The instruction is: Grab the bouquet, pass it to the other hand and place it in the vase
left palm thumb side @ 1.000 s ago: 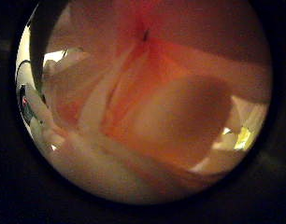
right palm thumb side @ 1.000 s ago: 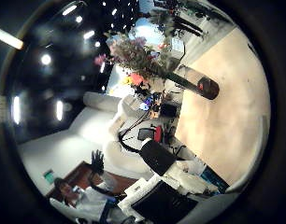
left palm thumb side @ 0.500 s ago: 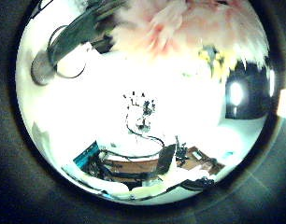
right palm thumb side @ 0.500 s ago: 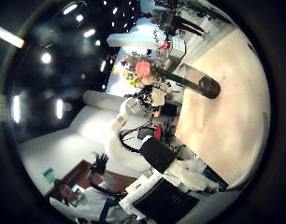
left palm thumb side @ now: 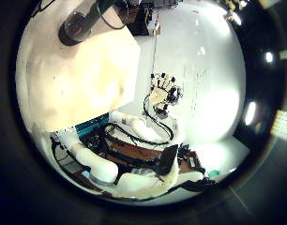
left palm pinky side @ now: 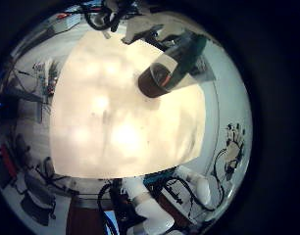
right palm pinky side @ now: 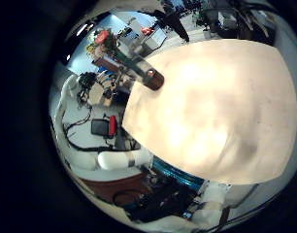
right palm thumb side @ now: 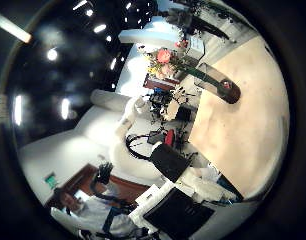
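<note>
The bouquet [right palm thumb side: 165, 57] stands with its stems in the dark vase [right palm thumb side: 226, 92] on the table, flowers up, in the right thumb side palm view. The right little finger side palm view also shows the bouquet [right palm pinky side: 103, 41] rising from the vase [right palm pinky side: 151, 78]. My left hand [right palm thumb side: 175, 102] hangs beside the bouquet, away from the flowers, with nothing in front of its palm. The left little finger side palm view shows the vase [left palm pinky side: 158, 80] and the stems [left palm pinky side: 189, 51]. The left thumb side palm view shows the vase [left palm thumb side: 80, 25] and my right hand [left palm thumb side: 162, 94], fingers spread, holding nothing, away from the table.
The vase stands near a far corner of the pale table [left palm pinky side: 121, 117]. The wide bare tabletop [right palm pinky side: 216, 107] shows under the right palm. Equipment and furniture [right palm pinky side: 105, 126] stand beyond the table's edge.
The flowers filled the left thumb side palm view a second ago, sat at its edge half a second ago, and are almost gone from it now. The left hand has let go and drawn back.
</note>
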{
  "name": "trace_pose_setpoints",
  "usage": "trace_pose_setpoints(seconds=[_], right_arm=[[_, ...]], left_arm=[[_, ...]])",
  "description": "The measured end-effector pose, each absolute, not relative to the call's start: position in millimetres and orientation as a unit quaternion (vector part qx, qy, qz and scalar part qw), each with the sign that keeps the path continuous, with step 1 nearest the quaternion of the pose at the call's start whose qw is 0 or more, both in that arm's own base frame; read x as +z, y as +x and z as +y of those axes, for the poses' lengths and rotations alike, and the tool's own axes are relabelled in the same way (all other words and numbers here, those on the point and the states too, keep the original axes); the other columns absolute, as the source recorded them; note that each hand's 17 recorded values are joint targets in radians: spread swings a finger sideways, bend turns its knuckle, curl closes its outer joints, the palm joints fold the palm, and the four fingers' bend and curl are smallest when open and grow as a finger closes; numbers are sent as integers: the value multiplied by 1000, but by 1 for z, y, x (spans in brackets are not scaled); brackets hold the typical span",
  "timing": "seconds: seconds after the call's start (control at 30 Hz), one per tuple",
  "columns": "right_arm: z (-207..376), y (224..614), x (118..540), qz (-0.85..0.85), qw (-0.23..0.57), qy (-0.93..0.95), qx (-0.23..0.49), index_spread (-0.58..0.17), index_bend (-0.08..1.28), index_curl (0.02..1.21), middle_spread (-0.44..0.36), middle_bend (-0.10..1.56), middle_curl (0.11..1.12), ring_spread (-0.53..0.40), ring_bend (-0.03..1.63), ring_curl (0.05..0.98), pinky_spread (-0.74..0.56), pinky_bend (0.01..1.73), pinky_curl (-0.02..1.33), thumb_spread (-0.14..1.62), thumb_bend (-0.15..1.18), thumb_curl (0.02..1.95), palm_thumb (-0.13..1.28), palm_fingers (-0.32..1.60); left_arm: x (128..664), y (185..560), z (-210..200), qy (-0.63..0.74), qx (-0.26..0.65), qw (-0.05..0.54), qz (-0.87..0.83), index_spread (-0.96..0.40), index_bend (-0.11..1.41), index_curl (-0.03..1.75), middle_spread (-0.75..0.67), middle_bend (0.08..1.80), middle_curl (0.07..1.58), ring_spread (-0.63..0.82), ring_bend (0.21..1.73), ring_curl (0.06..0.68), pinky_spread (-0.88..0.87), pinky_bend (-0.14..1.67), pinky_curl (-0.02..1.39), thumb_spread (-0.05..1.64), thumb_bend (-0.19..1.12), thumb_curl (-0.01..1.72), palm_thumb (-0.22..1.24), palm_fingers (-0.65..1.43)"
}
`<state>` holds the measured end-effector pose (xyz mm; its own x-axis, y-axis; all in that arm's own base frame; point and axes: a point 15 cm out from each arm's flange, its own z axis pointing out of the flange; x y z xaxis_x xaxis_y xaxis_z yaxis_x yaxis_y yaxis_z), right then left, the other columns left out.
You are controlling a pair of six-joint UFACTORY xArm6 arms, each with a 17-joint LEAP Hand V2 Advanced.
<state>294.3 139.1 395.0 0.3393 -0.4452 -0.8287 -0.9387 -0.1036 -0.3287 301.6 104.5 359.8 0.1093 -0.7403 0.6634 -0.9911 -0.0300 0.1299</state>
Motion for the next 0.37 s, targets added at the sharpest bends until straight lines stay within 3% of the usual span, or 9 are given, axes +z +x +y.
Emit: trace_pose_setpoints(seconds=[0.37], right_arm=[[121,286,372,493,427,-711,262,-319,179,313,52,203,340,205,472,207,534,560,220,1012,-17,401,519,290]], left_arm=[[373,235,43,699,199,250,-640,23,164,282,557,176,212,701,458,190,779,236,258,839,-34,330,41,-38]])
